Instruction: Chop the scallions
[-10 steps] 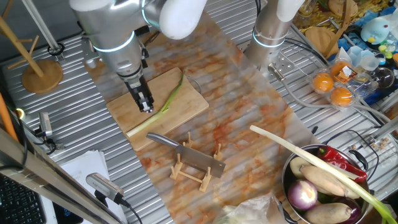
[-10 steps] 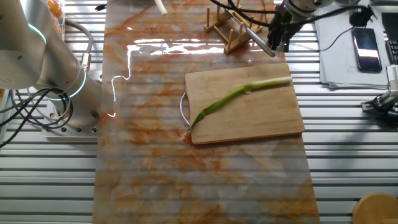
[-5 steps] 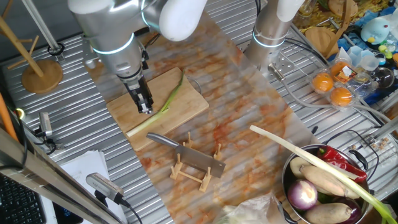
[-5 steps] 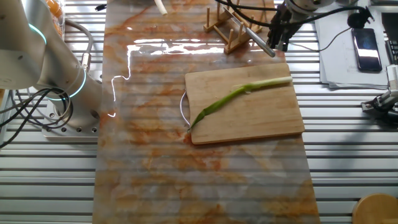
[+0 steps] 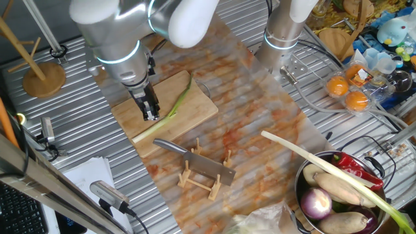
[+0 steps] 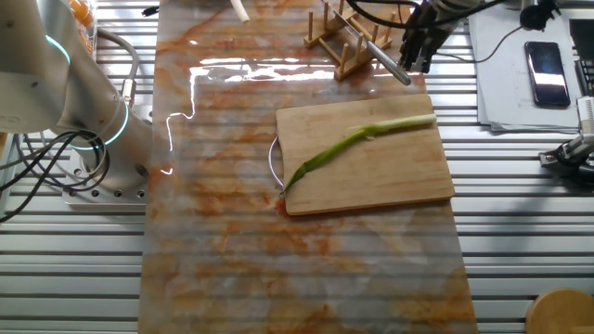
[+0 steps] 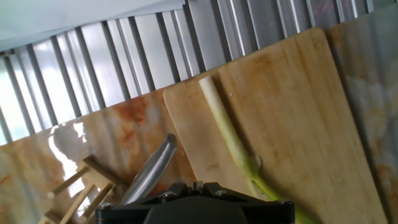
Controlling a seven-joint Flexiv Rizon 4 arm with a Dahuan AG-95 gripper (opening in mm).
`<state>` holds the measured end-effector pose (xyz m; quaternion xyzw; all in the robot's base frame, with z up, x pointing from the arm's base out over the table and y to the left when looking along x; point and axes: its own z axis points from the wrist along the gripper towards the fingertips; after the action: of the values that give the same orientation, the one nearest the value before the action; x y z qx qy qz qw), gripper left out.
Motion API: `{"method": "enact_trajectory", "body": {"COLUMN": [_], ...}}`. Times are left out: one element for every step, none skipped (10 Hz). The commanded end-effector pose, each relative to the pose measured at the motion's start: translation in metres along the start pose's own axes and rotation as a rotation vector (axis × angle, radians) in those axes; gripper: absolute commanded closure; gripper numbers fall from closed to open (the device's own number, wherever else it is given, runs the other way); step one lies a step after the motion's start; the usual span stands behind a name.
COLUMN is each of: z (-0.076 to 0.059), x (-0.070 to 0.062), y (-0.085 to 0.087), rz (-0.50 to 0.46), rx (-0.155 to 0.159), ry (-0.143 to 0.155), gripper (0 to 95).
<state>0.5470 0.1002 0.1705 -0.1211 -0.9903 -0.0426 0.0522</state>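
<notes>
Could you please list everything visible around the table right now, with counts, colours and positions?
slim scallion stalk: one, whitish root end fading to green tip, lying whole across the board
bamboo cutting board: one, light tan, on the marbled orange mat
steel-handled cleaver: one, grey, resting in the rack beside the board
wooden slotted rack: one, pale wood, on the mat
long thick pale leek-like stalk: one, white to green, leaning out of the bowl
metal bowl: one, silver, holding a red pepper, a purple onion and pale tubers
oranges in a clear plastic box: two, orange, off the mat
black phone: one, on paper
two-finger gripper: one, black, above the board near the scallion's root end
</notes>
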Motion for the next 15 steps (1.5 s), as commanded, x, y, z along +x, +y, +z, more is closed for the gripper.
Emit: {"method": "enact_trajectory", "body": {"z": [0.0,0.0,0.0,0.0,0.0,0.0,-0.001,-0.002,-0.001,0.0,0.001,0.001,-0.001,-0.002,0.0], "x": [0.0,0.0,0.0,0.0,0.0,0.0,0.005,0.011,0.019,0.027,0.032,0.036,0.037,0.036,0.036], "y": [0.0,0.0,0.0,0.0,0.0,0.0,0.005,0.011,0.022,0.031,0.04,0.051,0.06,0.066,0.07], "rz": [-0.062,-0.038,0.003,0.002,0.002,0.002,-0.077,-0.148,-0.228,-0.356,-0.493,-0.678,-0.859,-1.002,-1.104], "rx": [-0.013,-0.027,-0.071,-0.084,-0.084,-0.084,-0.081,-0.081,-0.085,-0.084,-0.077,-0.077,-0.066,-0.061,-0.052], "ry": [-0.007,-0.002,0.009,0.013,0.018,0.018,0.009,-0.007,-0.039,-0.055,-0.068,-0.077,-0.077,-0.082,-0.084], "gripper": [95.0,95.0,95.0,95.0,95.0,95.0,95.0,95.0,95.0,95.0,95.0,95.0,95.0,95.0,95.0]}}
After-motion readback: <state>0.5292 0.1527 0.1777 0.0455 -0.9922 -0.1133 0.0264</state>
